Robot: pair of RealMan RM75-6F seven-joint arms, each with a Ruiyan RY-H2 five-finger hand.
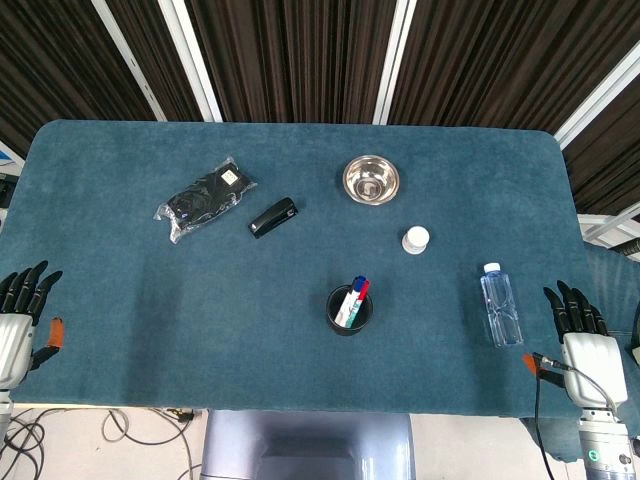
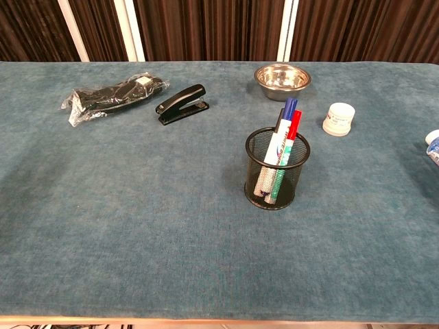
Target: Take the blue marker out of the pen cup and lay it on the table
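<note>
Blue marker is seen standing tilted in the pen cup, cap toward 1 o'clock, beside a red marker. From the right hand, judged nearer, it lies at 9 o'clock; the left hand sits opposite. Both are spread, holding nothing.

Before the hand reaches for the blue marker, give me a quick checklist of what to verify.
1. Blue marker upright in the pen cup: ok.
2. Blue cap told apart from the red marker beside it: ok.
3. Cup standing upright: ok.
4. Right hand holding nothing, fingers apart: ok.
5. Left hand holding nothing, at the table edge: ok.
6. Bare table near the cup for laying it: ok.
</note>
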